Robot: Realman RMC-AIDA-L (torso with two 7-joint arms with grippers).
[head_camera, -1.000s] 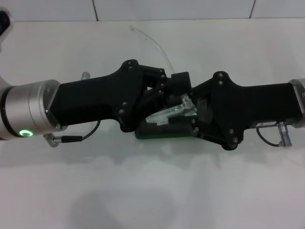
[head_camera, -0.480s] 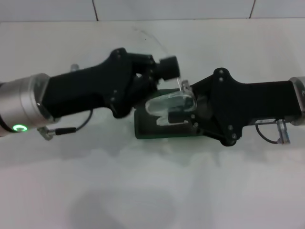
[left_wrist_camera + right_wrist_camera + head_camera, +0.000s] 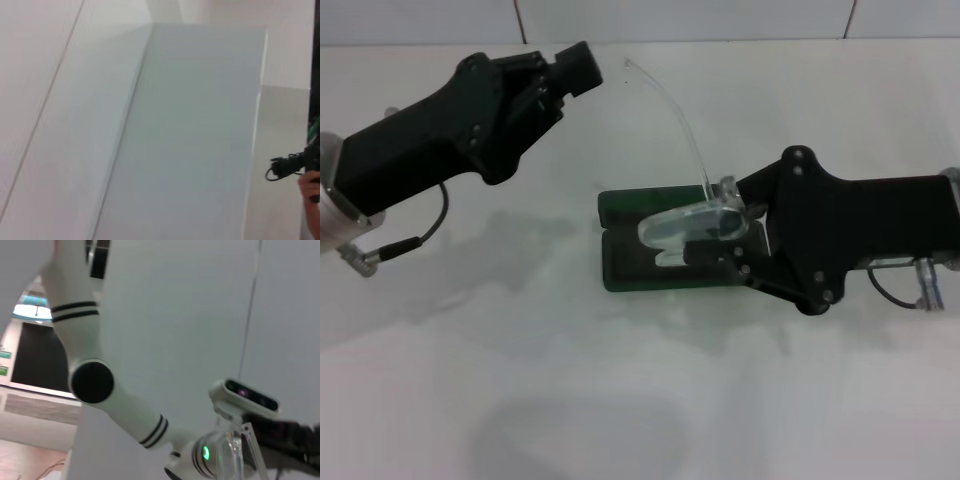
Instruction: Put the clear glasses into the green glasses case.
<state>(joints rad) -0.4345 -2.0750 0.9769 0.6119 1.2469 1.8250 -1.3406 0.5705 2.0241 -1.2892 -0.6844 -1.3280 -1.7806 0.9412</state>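
Observation:
The green glasses case (image 3: 630,262) lies open in the middle of the table, its lid (image 3: 645,206) folded back flat. The clear glasses (image 3: 688,226) are held tilted in the air over the case's open tray. One long thin arm of theirs (image 3: 678,115) curves up and away toward the back of the table. My right gripper (image 3: 738,238) reaches in from the right and is shut on the glasses at their right end. In the right wrist view a piece of the clear glasses (image 3: 234,450) shows close up. My left gripper (image 3: 578,62) hangs at the back left, apart from the glasses.
The white table (image 3: 620,400) runs to a tiled wall (image 3: 680,18) at the back. A cable (image 3: 430,225) dangles under the left arm, another (image 3: 895,290) under the right. The right wrist view shows my own body (image 3: 100,380).
My left arm has pulled back up and to the left, away from the case. The glasses have stayed over the open case. The right gripper has shifted slightly right.

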